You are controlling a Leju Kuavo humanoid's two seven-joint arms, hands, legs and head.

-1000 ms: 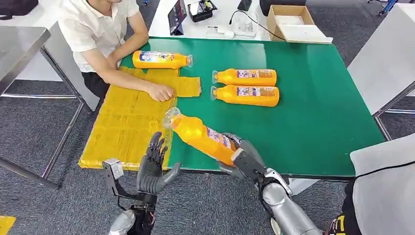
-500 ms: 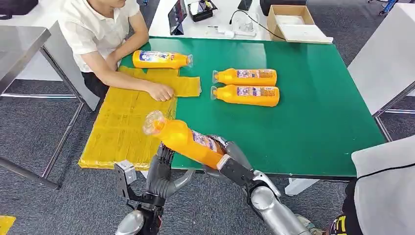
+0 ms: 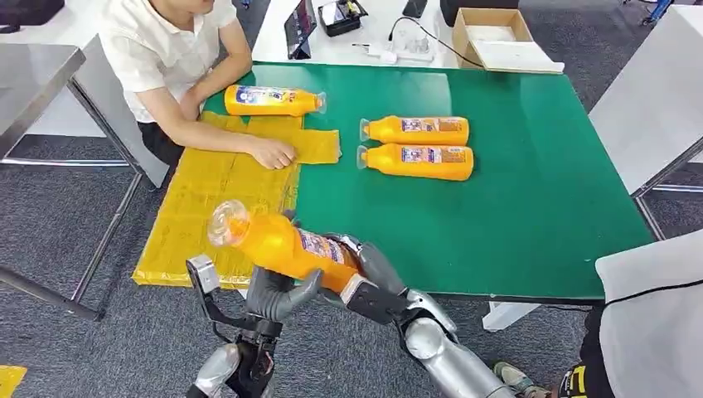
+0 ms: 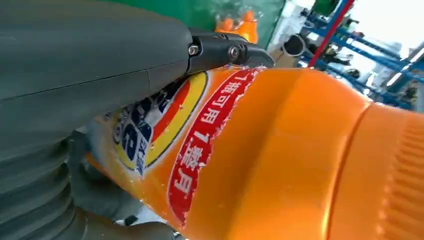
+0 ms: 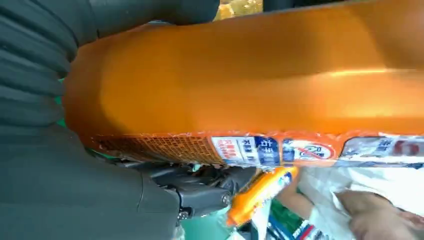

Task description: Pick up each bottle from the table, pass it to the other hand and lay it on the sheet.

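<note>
Four orange bottles in all. One, the held bottle (image 3: 282,246), gripped at its base end by the right hand (image 3: 365,278), fingers wrapped round the body, cap end tilted up and out over the near corner of the yellow sheet (image 3: 207,211). Left hand (image 3: 278,292) right beneath that bottle, thumb raised against its underside, fingers alongside; whether clasped round it or merely touching, impossible to tell. Close up in the left wrist view, label and orange body (image 4: 280,160) hard against the grey fingers. Two more bottles (image 3: 419,145) lying side by side on the green desk (image 3: 530,207), well beyond the sheet. A fourth bottle (image 3: 272,101) lying at the sheet's far edge. A person's hand (image 3: 272,155) resting on the sheet.
</note>
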